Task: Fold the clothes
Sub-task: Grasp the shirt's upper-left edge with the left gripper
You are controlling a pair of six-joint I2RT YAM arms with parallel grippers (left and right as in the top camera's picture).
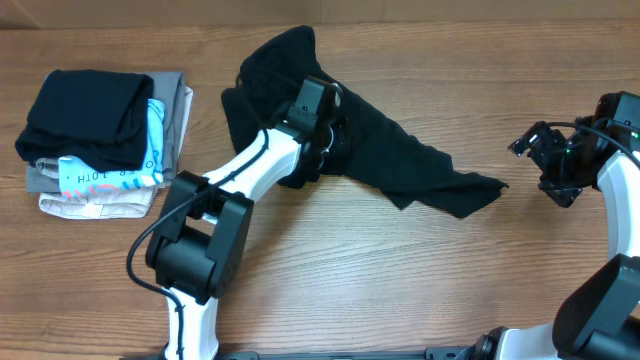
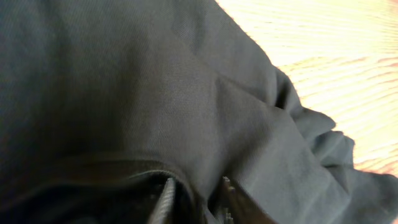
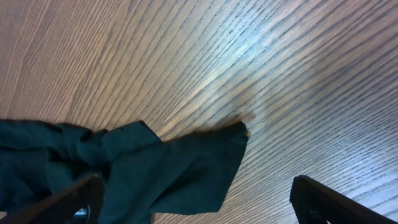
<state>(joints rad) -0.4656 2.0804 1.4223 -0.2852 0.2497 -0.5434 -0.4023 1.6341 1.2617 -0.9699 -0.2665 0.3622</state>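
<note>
Left pincer (image 1: 328, 128): partly open and opening, at the T-shirt (image 1: 400, 155). In the left wrist view its two fingers (image 2: 166, 199) stand close together at the bottom edge, with cloth bunched between them. Dark fabric fills most of that view. The white arm reaches up from its base at the near left of the table (image 1: 420, 280), and the pincer sits over the middle of the shirt.

Right pincer (image 1: 535, 165): open wide, holding nothing. In the right wrist view its fingers (image 3: 323, 199) sit far apart at the two bottom corners. It hangs over bare wood, just beside the shirt's right-hand tip and not touching it.

T-shirt: one, black, soft and crumpled, not folded flat. It lies on the far middle of the table. The bulk of it is bunched under and behind the left pincer. A long flap runs down and to the right and ends in a pointed tip near the right pincer. That tip lies flat on the wood in the right wrist view.

Stack of folded clothes (image 1: 100, 150): at the far left of the table, well apart from the T-shirt. A black piece lies on top, with a light-blue-and-white printed piece, a grey piece and a beige piece beneath it.

Table: light wood with visible grain.
</note>
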